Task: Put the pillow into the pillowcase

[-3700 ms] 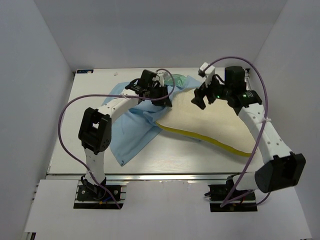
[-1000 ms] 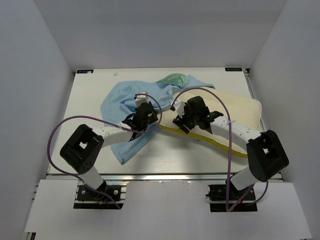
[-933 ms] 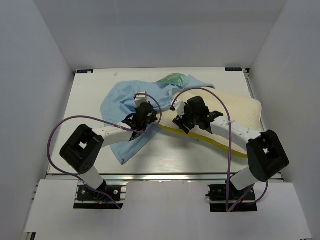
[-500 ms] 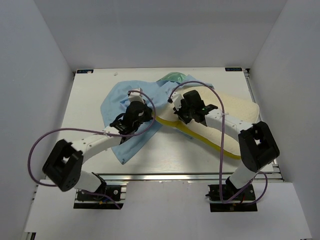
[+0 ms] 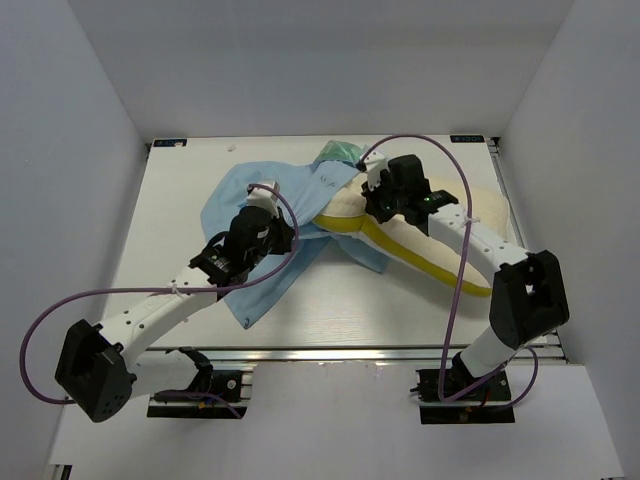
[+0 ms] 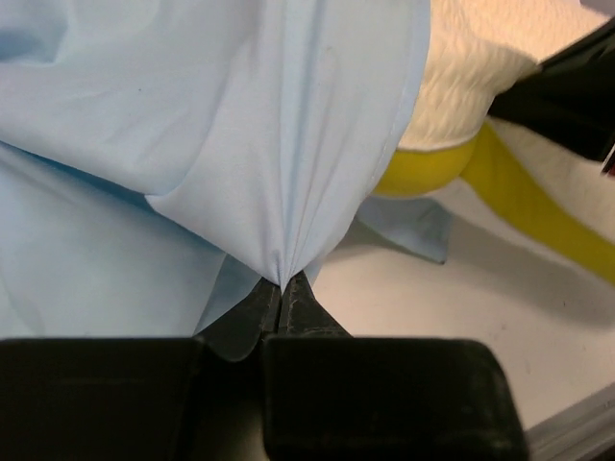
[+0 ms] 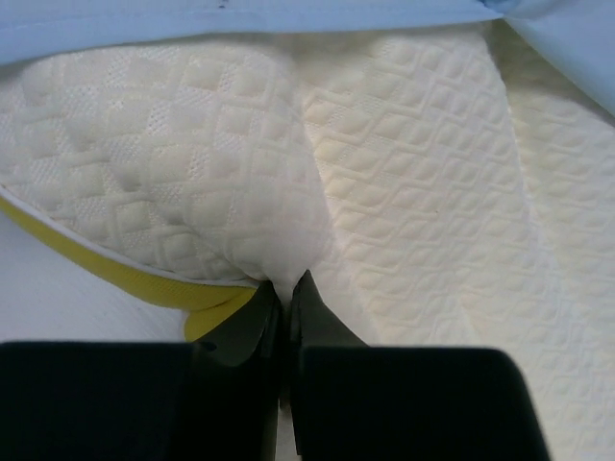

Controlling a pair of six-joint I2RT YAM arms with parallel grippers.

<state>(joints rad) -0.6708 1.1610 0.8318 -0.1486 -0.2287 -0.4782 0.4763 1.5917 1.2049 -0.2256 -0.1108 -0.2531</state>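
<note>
Robotics lab, bench cell: two white-and-black arms, left (image 5: 150, 312) and right (image 5: 470, 235), stand bolted on black plates (image 5: 195, 385) at the near edge of a white desk (image 5: 170, 220), with purple cables (image 5: 415, 137) looping from their joints. An aluminium rail (image 5: 320, 352) runs along that near edge. Plain white panels (image 5: 70, 150) close off the left, right and far edges, boxing the desk in under even light. Small labels (image 5: 170, 143) sit at the two far corners. A pillow (image 5: 440, 260) and a pillowcase (image 5: 240, 195) lie mid-desk on the bare work surface between the machines.
</note>
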